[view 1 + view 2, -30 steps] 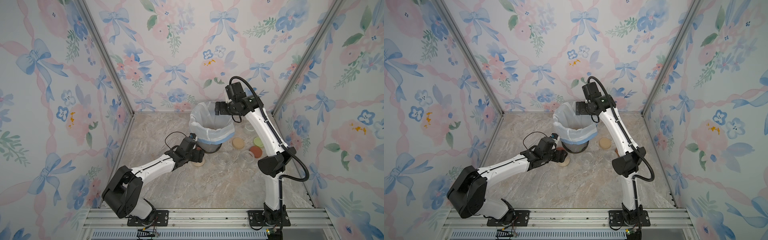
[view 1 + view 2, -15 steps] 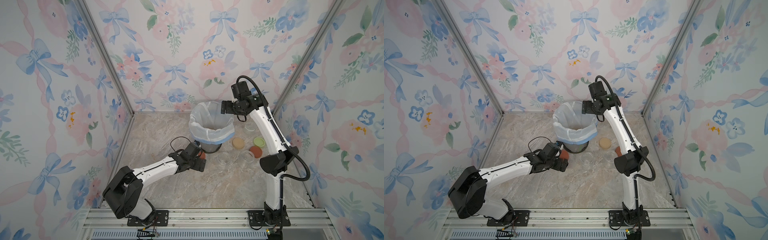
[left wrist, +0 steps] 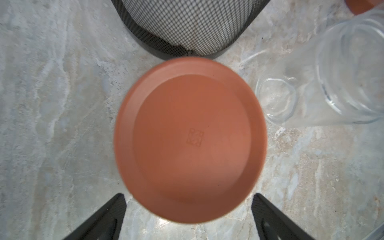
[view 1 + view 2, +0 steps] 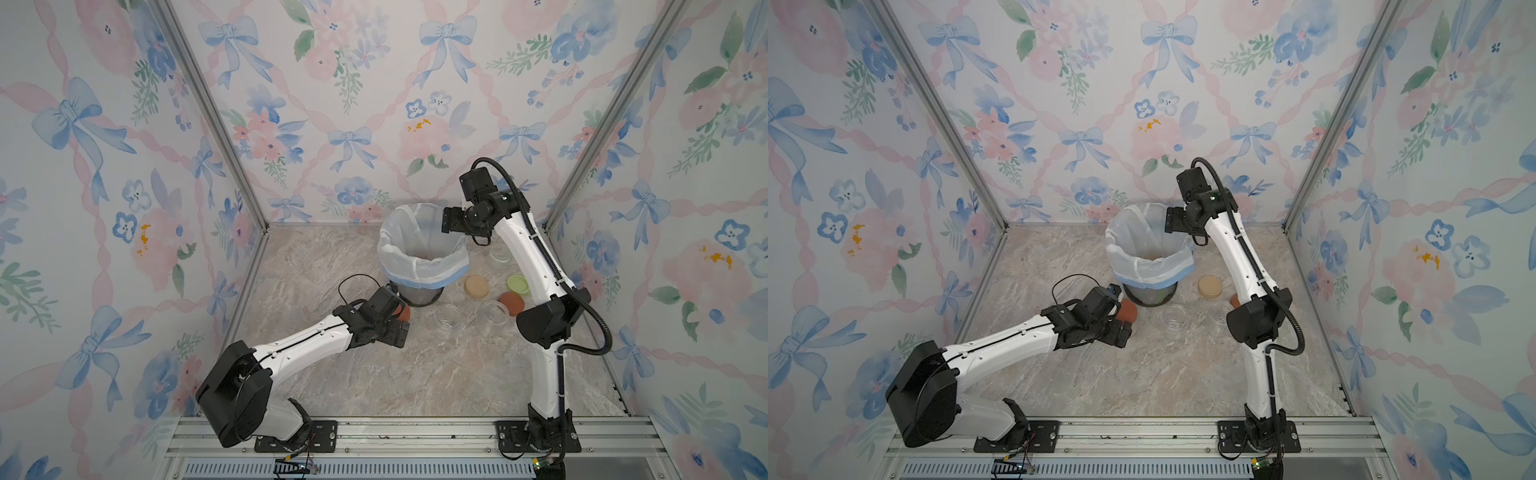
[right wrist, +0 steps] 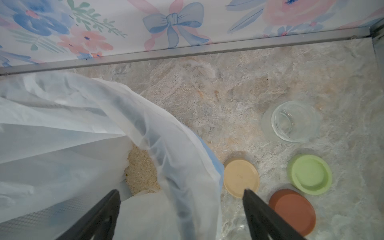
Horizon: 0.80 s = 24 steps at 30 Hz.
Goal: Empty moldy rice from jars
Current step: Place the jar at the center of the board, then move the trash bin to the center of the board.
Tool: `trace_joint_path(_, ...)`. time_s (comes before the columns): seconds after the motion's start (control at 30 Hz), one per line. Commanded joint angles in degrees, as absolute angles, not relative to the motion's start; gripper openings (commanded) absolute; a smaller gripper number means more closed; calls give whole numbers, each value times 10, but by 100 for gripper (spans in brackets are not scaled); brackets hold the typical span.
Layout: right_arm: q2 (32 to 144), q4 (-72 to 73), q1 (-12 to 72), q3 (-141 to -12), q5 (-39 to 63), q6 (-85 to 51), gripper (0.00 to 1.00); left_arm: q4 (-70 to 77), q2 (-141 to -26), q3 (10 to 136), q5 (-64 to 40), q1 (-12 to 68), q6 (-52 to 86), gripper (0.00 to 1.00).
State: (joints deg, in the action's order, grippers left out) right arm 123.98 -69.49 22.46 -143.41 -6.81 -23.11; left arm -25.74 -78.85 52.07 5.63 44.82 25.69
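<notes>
Rice (image 5: 141, 170): heaped inside the bin (image 3: 187, 27) | left gripper (image 3: 188, 196): spread, empty, over red lid (image 3: 190, 141) by bin foot; a low exit could skid it | right gripper (image 5: 181, 190): spread, empty, straddling liner (image 5: 176, 145) rim; a snag could tip bin, spill rice
</notes>
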Motion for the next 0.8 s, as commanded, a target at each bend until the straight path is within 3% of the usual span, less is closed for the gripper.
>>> trace_joint_path(0.0,1251,-698,226,-1430,-42,-240,85,-282,-764,533,73,448,251,98)
trace_joint_path(0.23,1272,-665,247,-1437,23,-252,71,-307,-721,543,91,431,250,98)
trace_joint_path(0.43,1305,-626,275,-1466,83,-273,66,-322,-677,541,80,381,246,98)
trace_joint_path(0.7,1340,-527,309,-1484,170,-317,66,-338,-641,522,69,338,239,98)
trace_joint_path(0.77,1355,-510,317,-1496,182,-327,72,-338,-638,518,66,332,239,98)
